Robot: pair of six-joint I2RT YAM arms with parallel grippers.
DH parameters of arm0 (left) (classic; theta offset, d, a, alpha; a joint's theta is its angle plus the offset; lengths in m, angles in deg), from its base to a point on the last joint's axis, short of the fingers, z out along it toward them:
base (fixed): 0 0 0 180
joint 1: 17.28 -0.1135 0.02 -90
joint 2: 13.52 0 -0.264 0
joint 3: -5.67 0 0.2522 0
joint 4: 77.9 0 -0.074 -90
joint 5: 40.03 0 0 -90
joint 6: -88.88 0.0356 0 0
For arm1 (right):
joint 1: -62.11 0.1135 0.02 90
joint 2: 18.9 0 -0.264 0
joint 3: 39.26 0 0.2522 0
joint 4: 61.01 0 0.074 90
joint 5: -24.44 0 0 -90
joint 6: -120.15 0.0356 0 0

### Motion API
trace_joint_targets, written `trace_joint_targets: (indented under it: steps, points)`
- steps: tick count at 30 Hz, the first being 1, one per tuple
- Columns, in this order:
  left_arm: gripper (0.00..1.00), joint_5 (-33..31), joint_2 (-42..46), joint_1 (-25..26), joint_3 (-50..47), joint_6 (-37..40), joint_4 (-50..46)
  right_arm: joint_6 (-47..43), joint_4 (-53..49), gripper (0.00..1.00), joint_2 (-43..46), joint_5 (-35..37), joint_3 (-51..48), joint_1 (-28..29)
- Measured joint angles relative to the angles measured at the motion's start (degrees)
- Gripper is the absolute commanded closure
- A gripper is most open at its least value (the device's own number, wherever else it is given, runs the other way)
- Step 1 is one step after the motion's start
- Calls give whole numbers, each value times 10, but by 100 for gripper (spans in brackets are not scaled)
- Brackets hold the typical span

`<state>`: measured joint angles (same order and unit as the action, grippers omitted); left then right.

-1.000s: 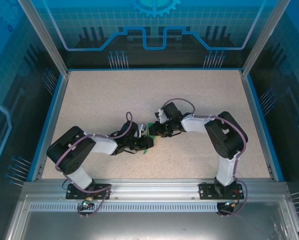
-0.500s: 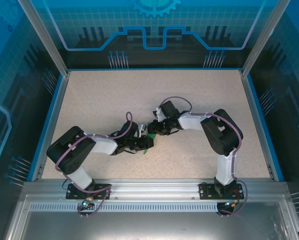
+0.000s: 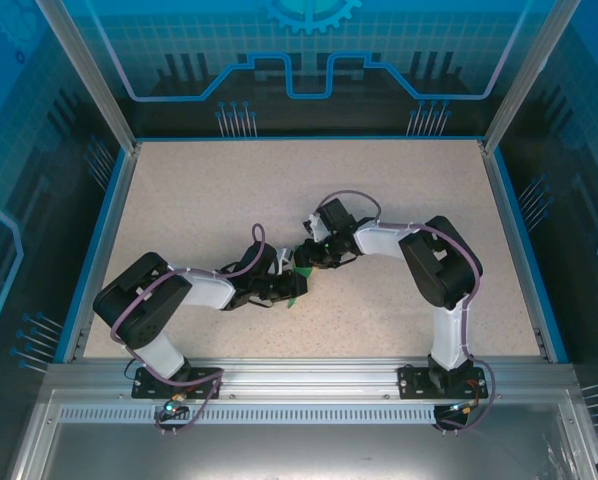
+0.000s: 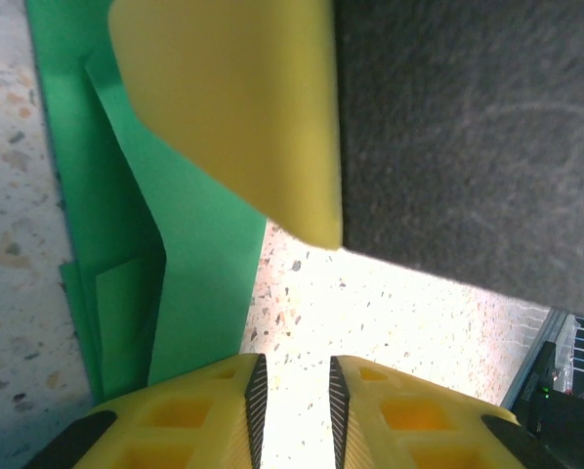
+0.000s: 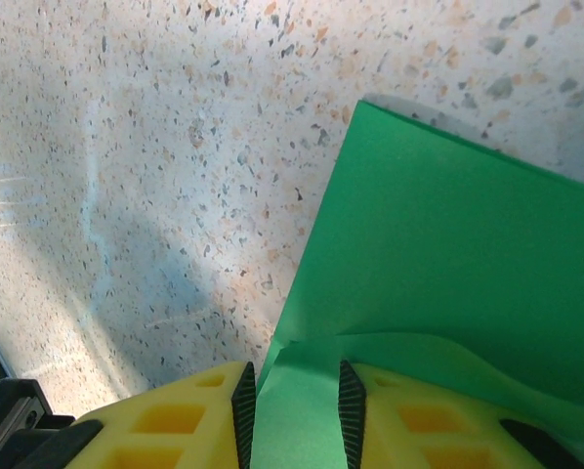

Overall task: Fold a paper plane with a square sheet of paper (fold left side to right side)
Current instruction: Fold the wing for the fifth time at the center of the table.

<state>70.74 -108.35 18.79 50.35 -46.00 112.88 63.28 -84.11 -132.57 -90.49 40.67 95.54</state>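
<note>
Lying between right gripper (image 5: 294, 396) jaws, green paper (image 5: 458, 244)

In the top view, the right arm (image 3: 434, 265) swings toward the left of the frame. Its dark elbow block now sits further left and slightly higher than a second ago. The white forearm shifts left with it, and the wrist with its looped cable moves up and to the left. The right gripper (image 3: 307, 256) follows, edging a little toward the upper left near the middle of the frame.
</note>
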Motion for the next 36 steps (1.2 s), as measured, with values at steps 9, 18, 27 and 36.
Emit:
trace_joint_targets:
  steps: [9,18,27,36]
  points:
    - [73,-1,0,0,0,0,1,-17,-17,67,-19,-13,29,-29]
    - [73,-11,0,0,0,0,6,-30,-41,67,-46,-37,69,-53]
    - [73,-11,0,0,-2,0,9,-39,-48,67,-69,-38,105,-89]
    - [72,-11,2,0,-3,0,8,-54,-57,66,-75,-16,127,-119]
